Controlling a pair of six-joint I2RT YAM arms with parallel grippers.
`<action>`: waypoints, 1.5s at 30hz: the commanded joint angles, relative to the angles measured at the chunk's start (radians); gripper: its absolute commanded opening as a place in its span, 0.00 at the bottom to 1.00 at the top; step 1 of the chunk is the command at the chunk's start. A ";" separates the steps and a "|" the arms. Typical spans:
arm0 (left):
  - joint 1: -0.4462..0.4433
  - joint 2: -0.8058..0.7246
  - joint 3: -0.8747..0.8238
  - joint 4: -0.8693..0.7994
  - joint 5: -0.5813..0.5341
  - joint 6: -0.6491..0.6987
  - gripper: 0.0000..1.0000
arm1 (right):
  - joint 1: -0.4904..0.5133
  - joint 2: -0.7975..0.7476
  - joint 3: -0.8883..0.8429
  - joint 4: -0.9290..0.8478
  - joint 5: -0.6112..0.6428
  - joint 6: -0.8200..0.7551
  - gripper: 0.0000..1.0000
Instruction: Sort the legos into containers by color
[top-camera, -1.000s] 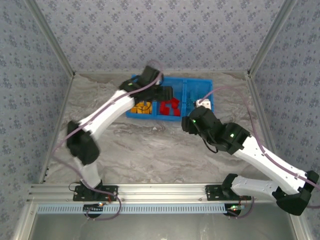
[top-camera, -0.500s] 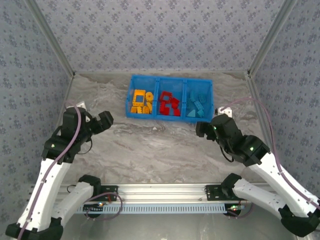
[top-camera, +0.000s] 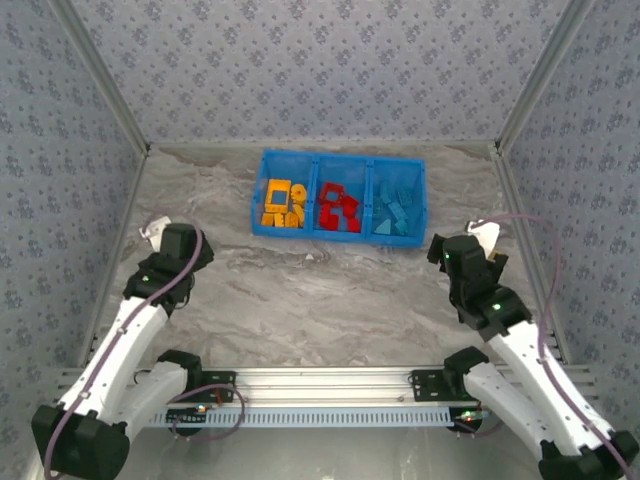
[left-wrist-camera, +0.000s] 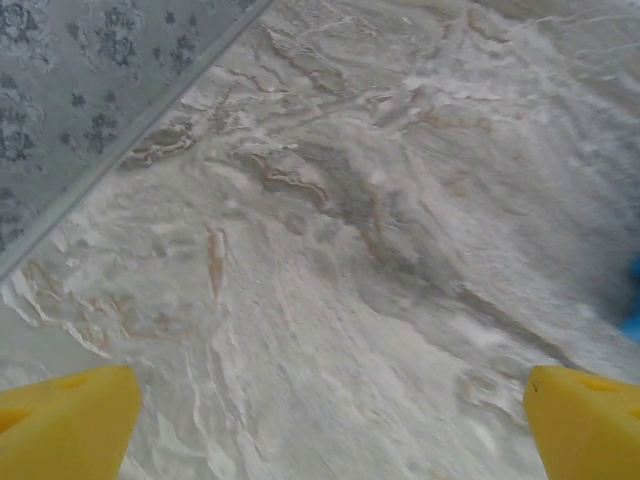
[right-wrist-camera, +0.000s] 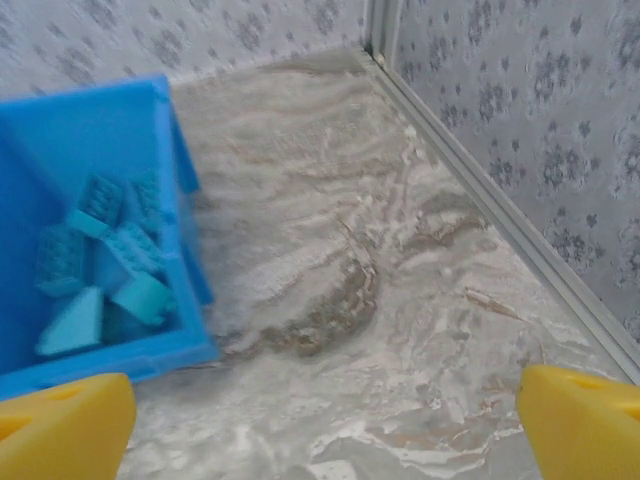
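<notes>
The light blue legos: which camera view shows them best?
The right wrist view: the light blue legos lie close and large in the blue bin, studs visible. The top external view shows them small, in the right compartment.

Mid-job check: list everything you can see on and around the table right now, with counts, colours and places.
bin: one, bright blue, three compartments in a row, at the far middle of the table
orange-yellow bricks: several, exact count unclear, in the bin's left compartment
red bricks: several, exact count unclear, in the middle compartment
light blue bricks: several, exact count unclear, in the right compartment
table: one, grey-white marble pattern
walls: grey-blue patterned, on three sides
rail: one, silver metal, along the near edge
left hand: one, yellow fingers, open and empty, over the table's left side
right hand: one, yellow fingers, open and empty, right of the bin
</notes>
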 joint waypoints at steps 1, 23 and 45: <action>0.021 0.008 -0.123 0.373 -0.041 0.295 0.98 | -0.100 0.054 -0.158 0.471 -0.093 -0.207 1.00; 0.224 0.681 -0.114 1.089 0.311 0.520 0.98 | -0.435 0.757 -0.228 1.184 -0.522 -0.361 1.00; 0.260 0.678 -0.295 1.401 0.370 0.493 0.98 | -0.385 0.830 -0.290 1.367 -0.392 -0.376 1.00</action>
